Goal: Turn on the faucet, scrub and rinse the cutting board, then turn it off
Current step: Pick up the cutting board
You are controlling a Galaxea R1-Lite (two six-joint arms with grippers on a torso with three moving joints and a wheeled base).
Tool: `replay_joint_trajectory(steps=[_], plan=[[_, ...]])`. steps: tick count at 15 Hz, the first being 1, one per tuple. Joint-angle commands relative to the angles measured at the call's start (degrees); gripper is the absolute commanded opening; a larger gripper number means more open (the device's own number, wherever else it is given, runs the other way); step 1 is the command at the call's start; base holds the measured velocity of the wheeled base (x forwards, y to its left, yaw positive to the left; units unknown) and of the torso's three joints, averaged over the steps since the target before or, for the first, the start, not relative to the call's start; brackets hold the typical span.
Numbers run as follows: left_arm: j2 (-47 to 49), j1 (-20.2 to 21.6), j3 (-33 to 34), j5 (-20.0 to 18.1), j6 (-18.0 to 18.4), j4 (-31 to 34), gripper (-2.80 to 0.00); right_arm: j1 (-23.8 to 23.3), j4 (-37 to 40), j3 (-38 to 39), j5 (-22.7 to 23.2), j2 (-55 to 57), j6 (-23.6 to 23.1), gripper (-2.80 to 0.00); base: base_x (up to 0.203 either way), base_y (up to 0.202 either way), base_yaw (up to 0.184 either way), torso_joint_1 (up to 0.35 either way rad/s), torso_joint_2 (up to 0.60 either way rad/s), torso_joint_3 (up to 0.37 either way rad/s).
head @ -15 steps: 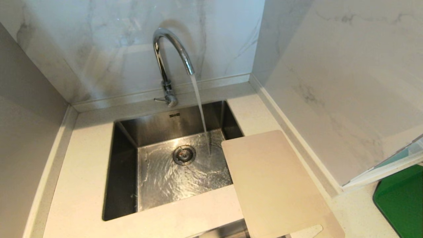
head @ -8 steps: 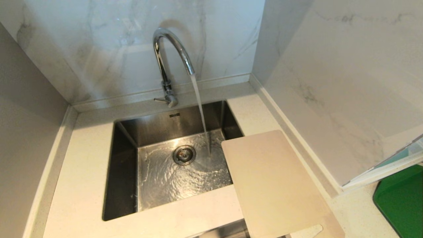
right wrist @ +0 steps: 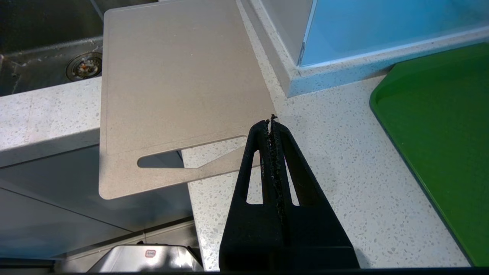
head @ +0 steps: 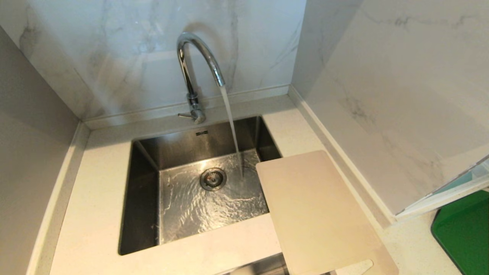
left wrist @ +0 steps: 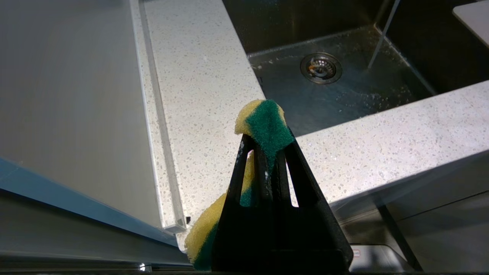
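Observation:
The chrome gooseneck faucet (head: 195, 68) runs; a stream of water falls into the steel sink (head: 145, 198). Its thin side lever (head: 186, 115) points left. The pale beige cutting board (head: 317, 214) lies flat on the counter right of the sink, its far corner over the basin, its handle slot (right wrist: 168, 158) past the counter's front edge. My left gripper (left wrist: 266, 143) hangs above the front counter left of the sink, shut on a yellow and green sponge (left wrist: 263, 124). My right gripper (right wrist: 271, 126) is shut and empty, above the counter beside the board's handle end. Neither arm shows in the head view.
A dark green mat (head: 464, 233) lies on the counter at the far right. Marble walls close in behind and to the right; a grey panel (head: 26, 152) stands on the left. The sink drain (head: 212, 178) sits mid-basin, under rippling water.

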Motion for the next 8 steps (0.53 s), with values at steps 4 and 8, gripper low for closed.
replay_joint_trajectory(steps=[4, 8], plan=[[0.11, 0.01, 0.0, -0.04, -0.06, -0.05, -2.8, -0.01, -0.05, 0.0, 0.0, -0.02, 0.0, -2.8, 0.0, 0.0, 0.0, 0.0, 0.0, 0.0], [0.11, 0.01, 0.03, -0.01, -0.06, -0.05, -2.8, -0.01, -0.05, 0.0, 0.0, -0.02, 0.0, -2.8, 0.0, 0.0, 0.0, 0.0, 0.0, 0.0]])
